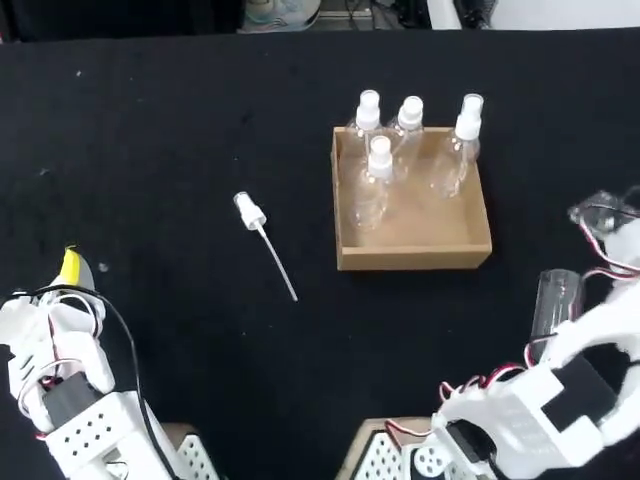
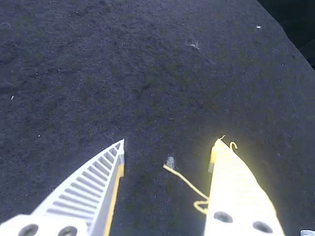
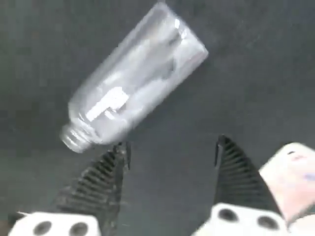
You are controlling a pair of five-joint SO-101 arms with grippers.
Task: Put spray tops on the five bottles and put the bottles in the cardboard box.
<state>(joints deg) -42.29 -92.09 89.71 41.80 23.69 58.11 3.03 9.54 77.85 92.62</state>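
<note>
The right pincer point(image 3: 171, 143) is hanging released just short of the uncapped bottle point(image 3: 135, 73), which is lying on the desk point(image 1: 150, 120), long axis slanting across the gap; the left pincer point(image 2: 170, 142), also released, is sitting well apart.

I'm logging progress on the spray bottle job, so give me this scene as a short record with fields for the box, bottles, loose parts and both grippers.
Box: cardboard box, right of the table's middle
In box: four capped bottles, each with a spray top
Fifth bottle: uncapped bottle, lying on the black cloth outside the box
Loose spray top: on the cloth left of the box, tube attached
Left gripper: open, over bare cloth
Right gripper: open, beside the uncapped bottle, holding nothing
Left to do: cap and box one bottle
</note>
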